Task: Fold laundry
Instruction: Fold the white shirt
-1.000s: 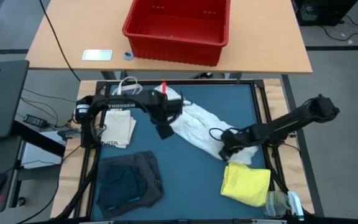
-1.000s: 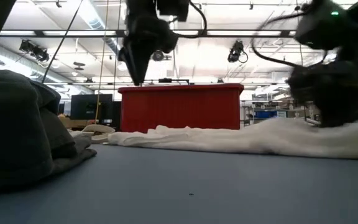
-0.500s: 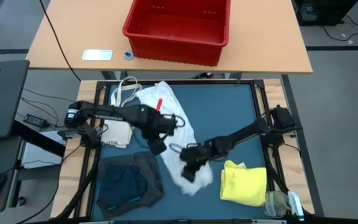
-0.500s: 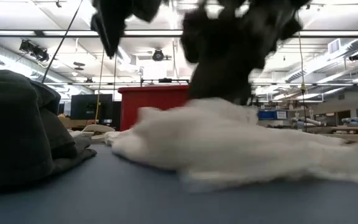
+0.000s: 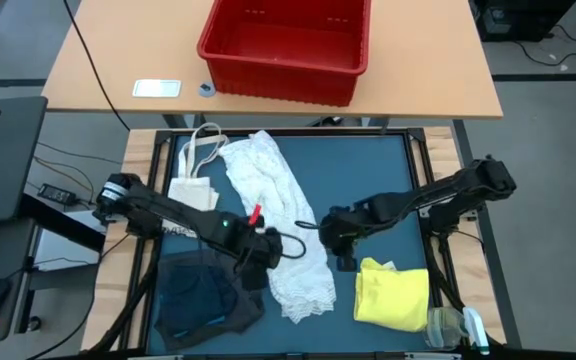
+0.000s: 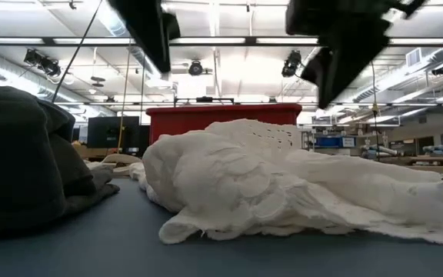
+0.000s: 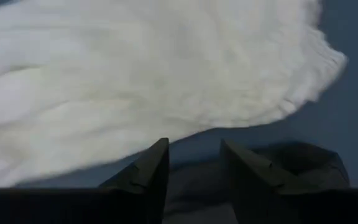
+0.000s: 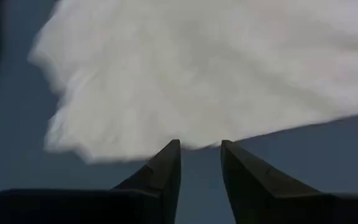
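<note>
The large white lacy garment (image 5: pixel 278 225) lies on the blue worktop (image 5: pixel 368 170) as a long band: its far end is near the back edge, beside the cream tote bag (image 5: pixel 194 183), and its near end is spread out close to the front, between the dark grey and blue pile (image 5: pixel 208 290) and the yellow garment (image 5: pixel 395 293). So its long axis runs from the back towards the front, a little slanted to the right. The left claw (image 5: pixel 255 262) hovers just beside the left edge of the near end, above the border with the dark pile; in its wrist view the two fingers (image 7: pixel 148 177) stand partly apart with only worktop and dark cloth between them, so it holds nothing. The right claw (image 5: pixel 343 250) is on the other side, a short way off the right edge, and its fingers (image 8: pixel 163 171) are also partly apart and empty, with the white hem just ahead of them. Both claws thus flank the near end, the left one nearer to the cloth. I judge that the next fold must go across this long axis, so each claw needs to take a corner of the near hem on its own side.
</note>
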`<state>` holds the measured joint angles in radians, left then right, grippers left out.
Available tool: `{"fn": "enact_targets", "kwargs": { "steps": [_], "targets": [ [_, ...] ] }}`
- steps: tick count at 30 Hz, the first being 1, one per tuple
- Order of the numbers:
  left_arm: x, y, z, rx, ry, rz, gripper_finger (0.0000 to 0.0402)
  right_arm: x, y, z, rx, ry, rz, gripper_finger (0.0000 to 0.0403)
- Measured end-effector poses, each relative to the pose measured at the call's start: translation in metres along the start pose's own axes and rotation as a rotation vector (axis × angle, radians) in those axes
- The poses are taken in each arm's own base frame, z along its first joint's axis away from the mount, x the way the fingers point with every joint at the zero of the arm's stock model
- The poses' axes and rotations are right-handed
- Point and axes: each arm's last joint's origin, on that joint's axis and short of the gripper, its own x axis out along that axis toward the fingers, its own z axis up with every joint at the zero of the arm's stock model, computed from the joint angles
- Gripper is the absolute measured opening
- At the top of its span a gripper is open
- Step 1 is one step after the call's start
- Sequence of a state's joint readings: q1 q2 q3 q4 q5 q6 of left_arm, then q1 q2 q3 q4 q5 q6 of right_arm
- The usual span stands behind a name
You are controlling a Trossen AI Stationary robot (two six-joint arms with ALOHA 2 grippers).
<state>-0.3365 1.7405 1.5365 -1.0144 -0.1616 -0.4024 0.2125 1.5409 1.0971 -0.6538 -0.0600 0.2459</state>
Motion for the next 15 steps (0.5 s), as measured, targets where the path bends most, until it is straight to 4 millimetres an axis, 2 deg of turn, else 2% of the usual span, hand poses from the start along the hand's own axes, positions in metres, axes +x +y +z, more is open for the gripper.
{"fn": "enact_targets", "kwargs": {
  "steps": [3,6,11,15],
  "targets": [
    [0.032,-0.009,-0.014,0.117,-0.014,-0.096,0.0163,0.005,0.003,-0.013,-0.069,0.066,0.113,0.0118],
    [0.058,-0.019,-0.026,0.22,-0.089,-0.174,0.0187,0.003,0.014,-0.027,-0.13,0.079,0.145,0.0104],
    [0.074,-0.028,-0.03,0.334,-0.278,-0.203,0.0232,-0.002,0.038,-0.049,-0.3,-0.009,0.154,0.0081],
    [0.088,-0.027,-0.035,0.459,-0.28,-0.165,0.0255,0.008,0.051,-0.06,-0.491,-0.14,0.155,0.0093]
  ]
}}
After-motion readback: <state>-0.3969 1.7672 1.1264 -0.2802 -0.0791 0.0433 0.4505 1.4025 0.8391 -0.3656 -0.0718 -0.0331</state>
